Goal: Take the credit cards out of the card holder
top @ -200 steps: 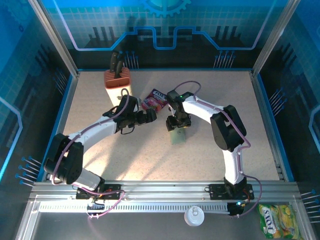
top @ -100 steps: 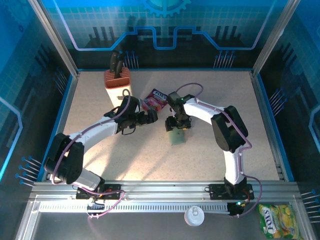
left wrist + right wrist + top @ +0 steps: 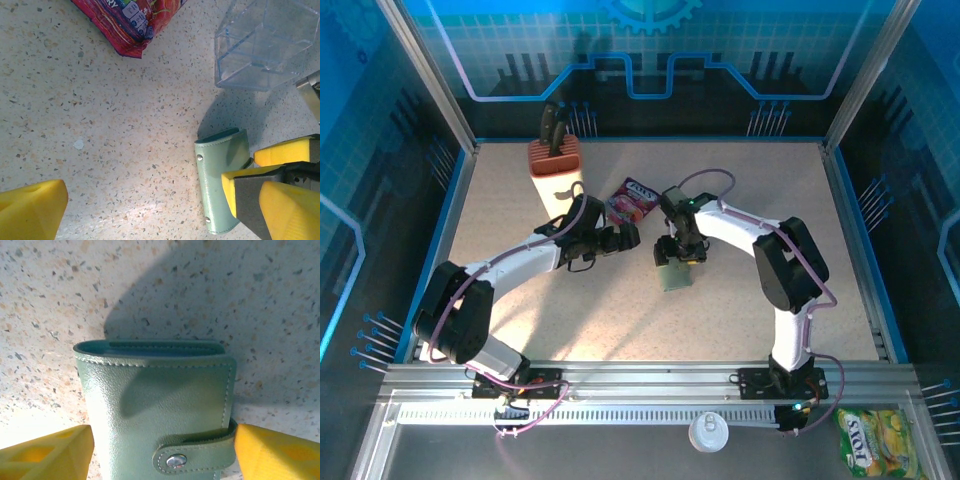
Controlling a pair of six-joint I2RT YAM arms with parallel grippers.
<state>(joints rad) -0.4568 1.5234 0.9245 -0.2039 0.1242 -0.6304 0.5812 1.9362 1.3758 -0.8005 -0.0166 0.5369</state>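
The grey-green card holder point(image 3: 155, 405) is folded closed, its snap strap point(image 3: 195, 456) fastened, so the credit cards are hidden inside. My right gripper point(image 3: 162, 452) is open around it, one yellow finger beside each side edge. From above, the card holder point(image 3: 673, 277) sits mid-table just under the right gripper point(image 3: 677, 253). The left gripper point(image 3: 628, 236) hovers a little to its left, wide open with nothing between its fingers. In the left wrist view the card holder point(image 3: 220, 185) lies beside my right-hand finger point(image 3: 272, 205).
A pink-purple snack packet point(image 3: 632, 198) lies just behind the two grippers. A knife block point(image 3: 555, 160) stands at the back left. A clear plastic box point(image 3: 265, 45) shows close beyond the card holder. Blue-edged walls ring the table.
The left gripper has moved right, closer to the card holder. The right gripper and the card holder are in nearly the same place as before.
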